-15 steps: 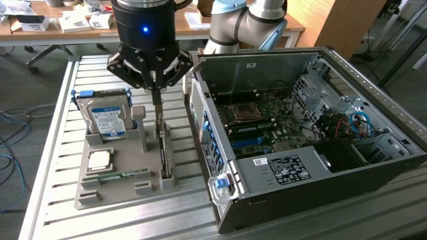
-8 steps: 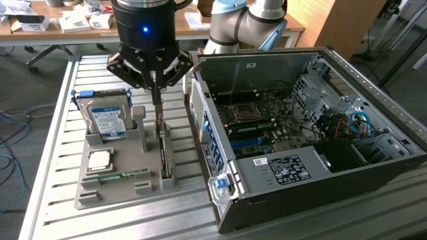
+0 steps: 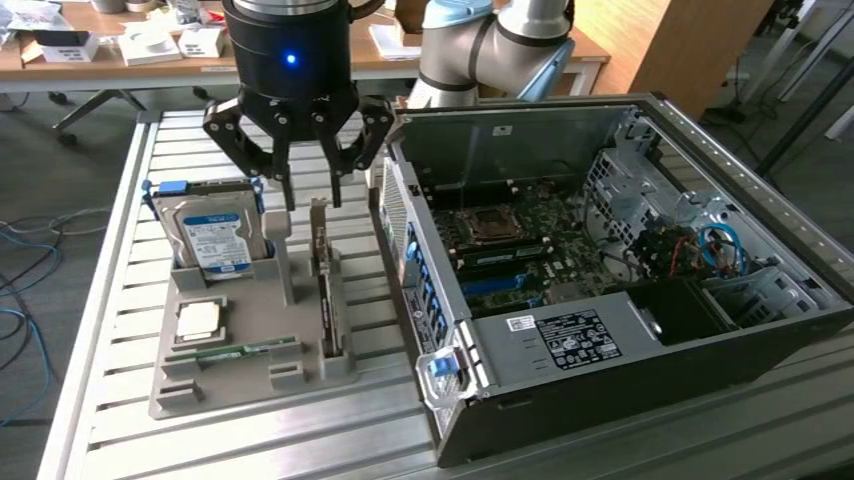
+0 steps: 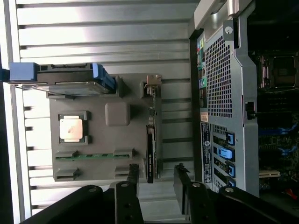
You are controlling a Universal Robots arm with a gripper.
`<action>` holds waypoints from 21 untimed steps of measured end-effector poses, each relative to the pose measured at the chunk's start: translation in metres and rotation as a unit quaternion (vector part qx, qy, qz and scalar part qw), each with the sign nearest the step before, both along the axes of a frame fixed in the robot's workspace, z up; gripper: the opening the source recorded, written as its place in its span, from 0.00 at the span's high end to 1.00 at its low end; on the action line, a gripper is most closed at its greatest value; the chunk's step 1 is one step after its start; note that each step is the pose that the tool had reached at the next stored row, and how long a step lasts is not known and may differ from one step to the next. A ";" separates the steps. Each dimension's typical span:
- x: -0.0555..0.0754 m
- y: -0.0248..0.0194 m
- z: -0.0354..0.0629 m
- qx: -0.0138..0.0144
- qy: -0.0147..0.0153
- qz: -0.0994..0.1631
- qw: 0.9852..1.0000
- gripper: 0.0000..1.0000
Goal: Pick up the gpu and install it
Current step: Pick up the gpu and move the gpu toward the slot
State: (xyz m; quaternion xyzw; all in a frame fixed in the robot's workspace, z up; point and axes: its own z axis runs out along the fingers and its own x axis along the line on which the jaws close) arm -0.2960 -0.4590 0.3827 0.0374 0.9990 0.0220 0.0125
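We see the gripper (image 3: 310, 200) hanging over the grey tray (image 3: 187, 395), near twelve o'clock in the exterior view. Its fingers (image 3: 283, 185) are spread apart and hold nothing. Its dark body carries a small blue light, and the arm (image 3: 494, 45) behind it is cut off by the picture's edge.

The gpu (image 3: 324, 290) stands on its long edge in a slot of the tray, at six o'clock from the fingertips. It is just beside the open computer case (image 3: 534, 135), which lies at its three o'clock. We meet the card edge-on, so its faces are hard to make out, and its lower edge is sunk in the slot. Its silver bracket end is the end nearest the gripper, and we cannot tell from here whether a fingertip touches it.

At nine o'clock from the card stands the hard drive (image 3: 214, 240), upright with its blue label facing us and its foot hidden in its holder. At about seven o'clock lie the processor (image 3: 200, 320) and, past it, the green memory stick (image 3: 243, 350). The tray rests on a slatted metal table (image 3: 107, 300).

In the wrist view the gripper (image 4: 156, 172) likewise stands open. The fingers (image 4: 133, 175) sit on either side of the line of the gpu (image 4: 150, 149), with gaps showing. The linkage behind them is a dark mass cut by the frame. The inside of the case (image 4: 222, 93) is deep in shadow there, and the hard drive (image 4: 70, 84) presents its upper edge.
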 end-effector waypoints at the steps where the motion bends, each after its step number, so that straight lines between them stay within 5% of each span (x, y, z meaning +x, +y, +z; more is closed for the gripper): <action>1: 0.000 0.0000 0.0000 0.000 0.000 0.000 1.000 0.53; 21: 0.000 0.0000 -0.0299 0.000 0.000 0.000 1.000 0.53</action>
